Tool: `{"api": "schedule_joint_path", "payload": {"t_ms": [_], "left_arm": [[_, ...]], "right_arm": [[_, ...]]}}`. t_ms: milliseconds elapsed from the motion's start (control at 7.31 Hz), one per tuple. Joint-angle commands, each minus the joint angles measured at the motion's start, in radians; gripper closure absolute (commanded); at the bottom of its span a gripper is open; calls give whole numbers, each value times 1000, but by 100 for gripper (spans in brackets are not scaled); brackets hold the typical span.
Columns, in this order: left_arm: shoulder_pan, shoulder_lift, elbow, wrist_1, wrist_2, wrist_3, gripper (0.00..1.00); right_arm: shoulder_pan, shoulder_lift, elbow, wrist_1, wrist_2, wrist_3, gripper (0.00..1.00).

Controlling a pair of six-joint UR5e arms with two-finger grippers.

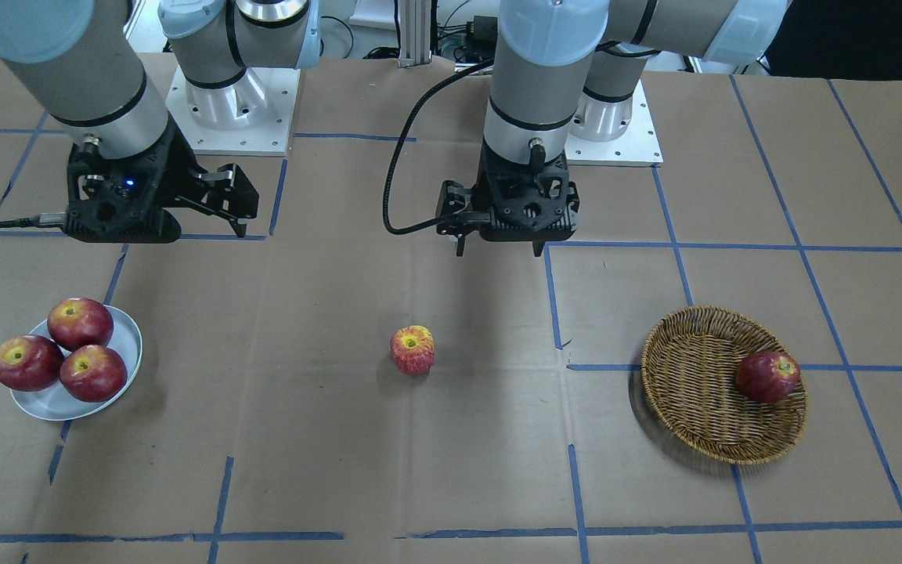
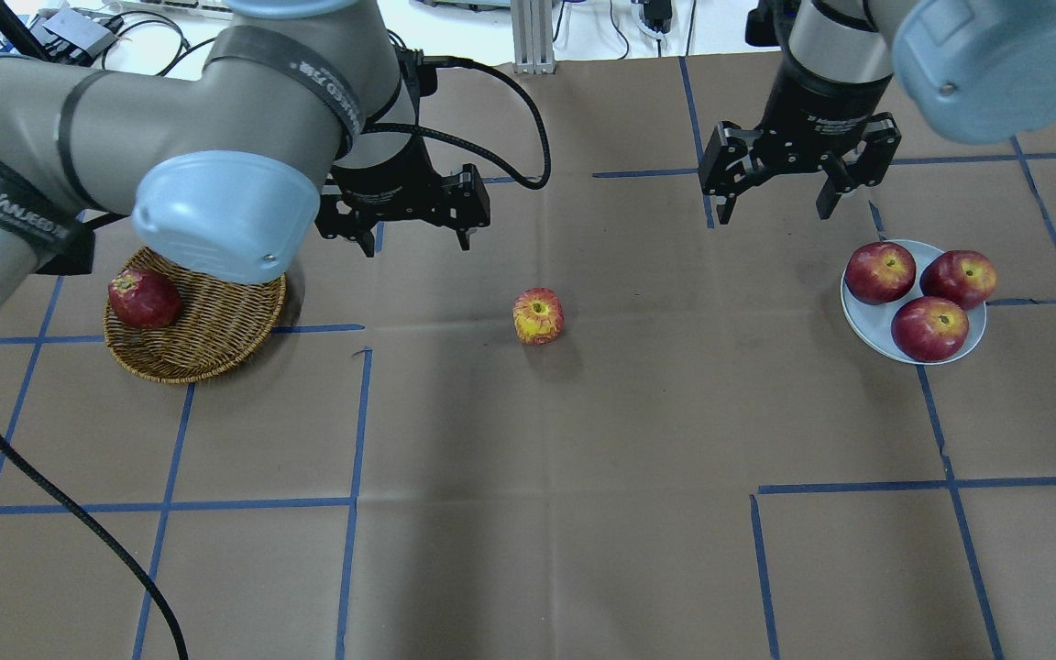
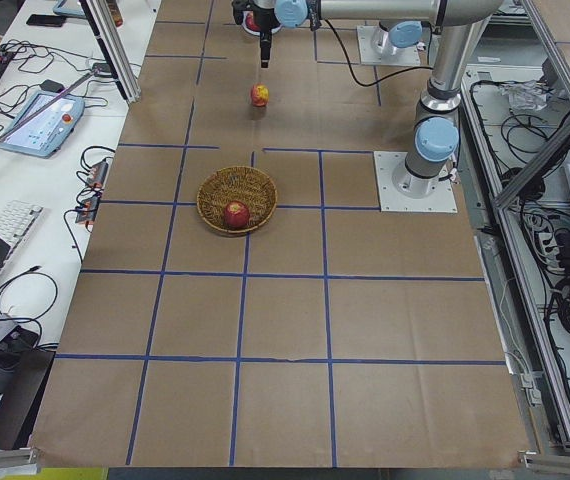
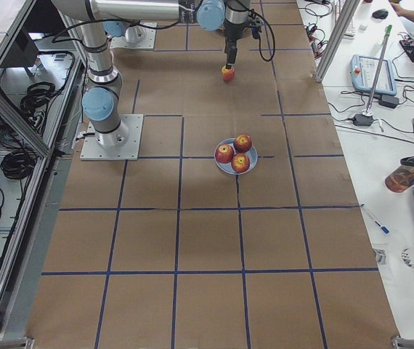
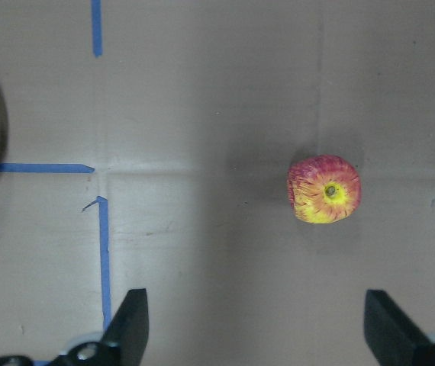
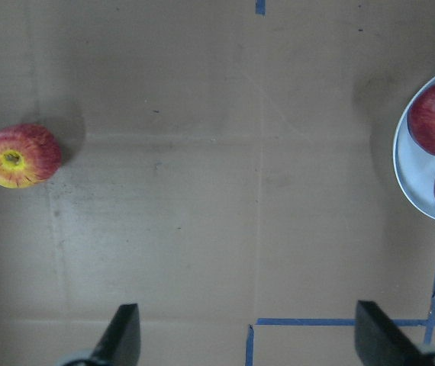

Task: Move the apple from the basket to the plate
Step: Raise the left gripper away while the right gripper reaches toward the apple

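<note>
Brown paper marked off with blue tape covers the table. In the front-facing view the pinkish-red streaked apple with a yellow stem hollow sits bare on the paper, well apart from both the round woven wicker basket at its 3 o'clock and the pale grey-white plate at its 9 o'clock. A dark red apple lies in the basket and three dark red apples fill the plate. The left gripper hangs at the streaked apple's 1 o'clock and the right gripper at its 10 o'clock.

Overhead, the apple lies at 4 o'clock from the left gripper and 8 o'clock from the right gripper. The left is the nearer, though the plate is on the right arm's side.

From the table's left end the apple is far off, beyond the basket. From the right end it sits beyond the plate.

The left wrist camera has the apple at 1 o'clock from the left gripper, whose fingers are spread wide with nothing between them. The right wrist camera puts it at 10 o'clock from the right gripper, which is equally wide and empty.

The apple stands stem hollow up and is roundish, so I judge no grasp axis is favoured.
</note>
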Motion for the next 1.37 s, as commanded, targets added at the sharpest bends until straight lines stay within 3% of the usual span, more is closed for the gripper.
{"api": "schedule_joint_path", "payload": {"t_ms": [0, 821, 1231], "left_arm": [[64, 53, -5, -55, 0, 54, 1], [96, 136, -8, -170, 17, 123, 1], [142, 145, -8, -170, 11, 127, 1]], "right_arm": [[101, 71, -2, -105, 0, 105, 0], [302, 344, 8, -420, 3, 302, 0], [320, 413, 11, -470, 3, 302, 0]]}}
